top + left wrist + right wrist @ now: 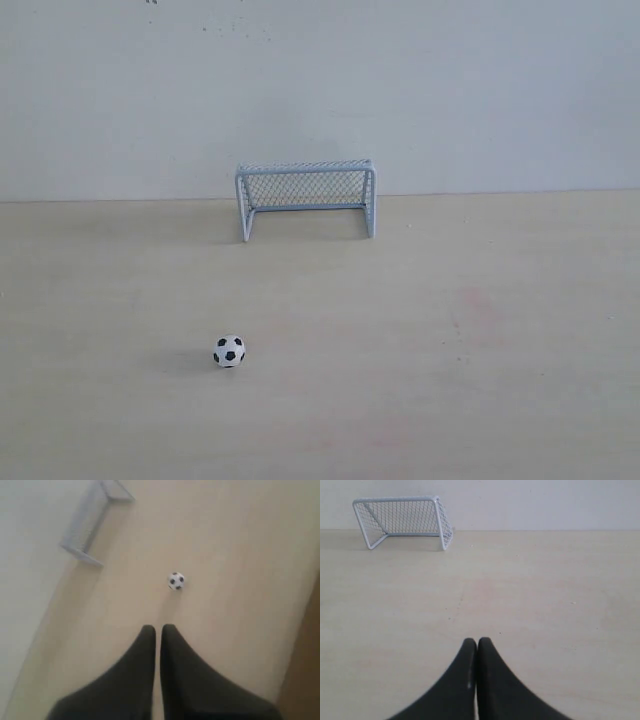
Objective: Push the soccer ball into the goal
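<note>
Ball lying well short of goal, both grippers closed

Exterior view: the ball is being shown at rest on the pale wooden table, well apart from the goal and nearer the camera. It is sitting slightly left of the line of the goal's left post. The goal is being seen upright at the far edge of the table, just in front of the white wall, with its open mouth being turned toward the camera.

Left wrist view: the left gripper is being held above the table with its dark fingers drawn almost together, only a thin slit of table being left between them, and nothing is being gripped. The ball is lying ahead of the fingertips, well away from them. The goal is being seen blurred, farther off and to one side, against the wall.

Right wrist view: the right gripper is being held over bare table with its fingers pressed together on nothing. The goal is standing far ahead of it at the table's back edge, with its mesh being shown clearly.
</note>
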{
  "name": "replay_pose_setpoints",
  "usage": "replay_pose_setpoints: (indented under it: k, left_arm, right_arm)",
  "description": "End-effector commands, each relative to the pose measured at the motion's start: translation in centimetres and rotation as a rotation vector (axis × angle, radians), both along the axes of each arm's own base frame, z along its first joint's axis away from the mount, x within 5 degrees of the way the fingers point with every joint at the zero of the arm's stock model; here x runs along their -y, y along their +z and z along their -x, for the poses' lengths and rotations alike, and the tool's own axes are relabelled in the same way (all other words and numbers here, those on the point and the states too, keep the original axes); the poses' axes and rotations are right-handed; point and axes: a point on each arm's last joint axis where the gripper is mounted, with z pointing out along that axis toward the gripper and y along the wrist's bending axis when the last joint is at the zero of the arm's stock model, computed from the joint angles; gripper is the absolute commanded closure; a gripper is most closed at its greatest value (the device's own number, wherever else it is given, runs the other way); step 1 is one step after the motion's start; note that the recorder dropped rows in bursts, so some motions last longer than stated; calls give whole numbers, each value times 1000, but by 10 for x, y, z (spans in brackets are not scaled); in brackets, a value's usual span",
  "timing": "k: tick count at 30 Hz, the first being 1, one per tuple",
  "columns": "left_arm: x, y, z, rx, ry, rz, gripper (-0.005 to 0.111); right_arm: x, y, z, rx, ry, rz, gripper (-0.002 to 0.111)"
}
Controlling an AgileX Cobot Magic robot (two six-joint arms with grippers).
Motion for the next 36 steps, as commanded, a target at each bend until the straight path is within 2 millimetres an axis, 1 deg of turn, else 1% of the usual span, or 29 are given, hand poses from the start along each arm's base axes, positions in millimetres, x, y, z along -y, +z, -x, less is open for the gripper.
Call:
replay_pose_setpoints:
  k: [1,6,9,12,16,19,20,22,25,27,29,36]
  left_arm:
    - [6,-29,-41,-120,-261,-212,102]
    - [3,-70,-97,-225,-266,-337,102]
    - [3,-94,-121,-287,-283,-375,102]
    - [6,-120,-141,-325,-361,-394,102]
    - [11,-162,-167,-394,-401,-379,102]
    - [17,-190,-182,-409,-436,-384,102]
    - [20,-196,-186,-405,-439,-388,102]
    - [30,-210,-193,-424,-467,-397,102]
    - [41,-222,-201,-429,-514,-438,102]
    - [47,-227,-205,-434,-520,-424,102]
    - [50,-228,-205,-442,-523,-394,102]
    - [53,-229,-205,-438,-534,-369,102]
  right_arm:
    - [0,1,0,8,-4,0,109]
    - [0,1,0,8,-4,0,109]
    - [0,1,0,8,-4,0,109]
    - [0,1,0,8,-4,0,109]
    - [0,1,0,8,-4,0,109]
    - [0,1,0,8,-4,0,109]
    - [0,1,0,8,-4,0,109]
    - [0,1,0,8,-4,0,109]
    - [0,1,0,8,-4,0,109]
    - [0,1,0,8,-4,0,109]
    - [0,0,0,4,-3,1,109]
    - [0,0,0,2,-3,1,109]
